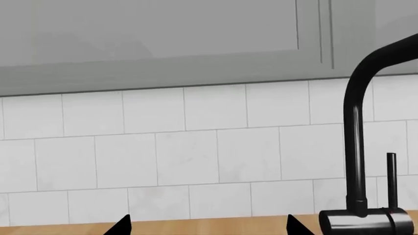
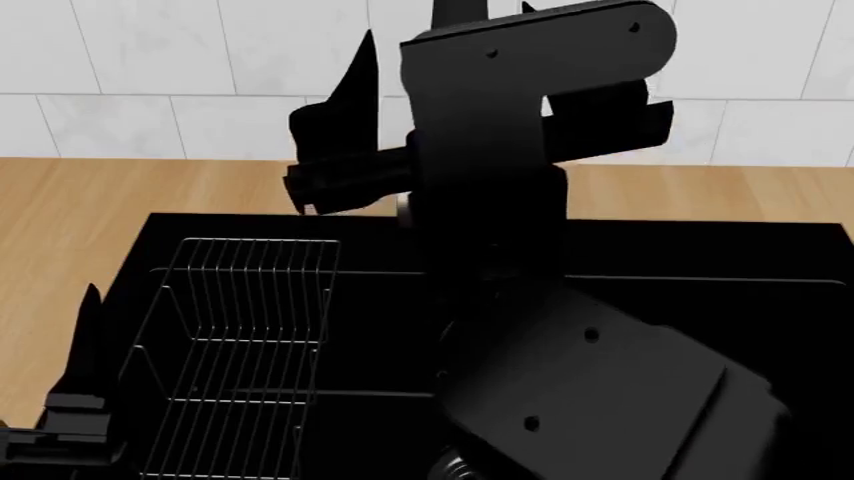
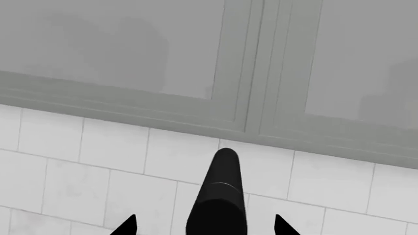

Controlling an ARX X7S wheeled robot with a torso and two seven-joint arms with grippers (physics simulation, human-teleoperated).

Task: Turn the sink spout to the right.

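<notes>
The sink spout (image 1: 355, 147) is a thick black tube that rises from a short cylinder (image 1: 365, 223) on the counter and bends over at its top. In the right wrist view the sink spout (image 3: 220, 196) stands between the tips of my right gripper (image 3: 205, 226), which is open with a gap on each side of the tube. My left gripper (image 1: 209, 226) is open and holds nothing; it faces the tiled wall, off to one side of the spout. In the head view my left gripper (image 2: 80, 400) sits at the black sink's (image 2: 747, 260) near left corner, and my right arm (image 2: 534, 120) hides the spout.
A thin black lever rod (image 1: 390, 181) stands beside the spout base. A wire rack (image 2: 240, 340) fills the basin's left part, and the round drain (image 2: 461, 465) shows at the bottom edge. Wooden counter (image 2: 80, 210) surrounds the sink, with white tiles and grey cabinets (image 3: 130, 49) behind.
</notes>
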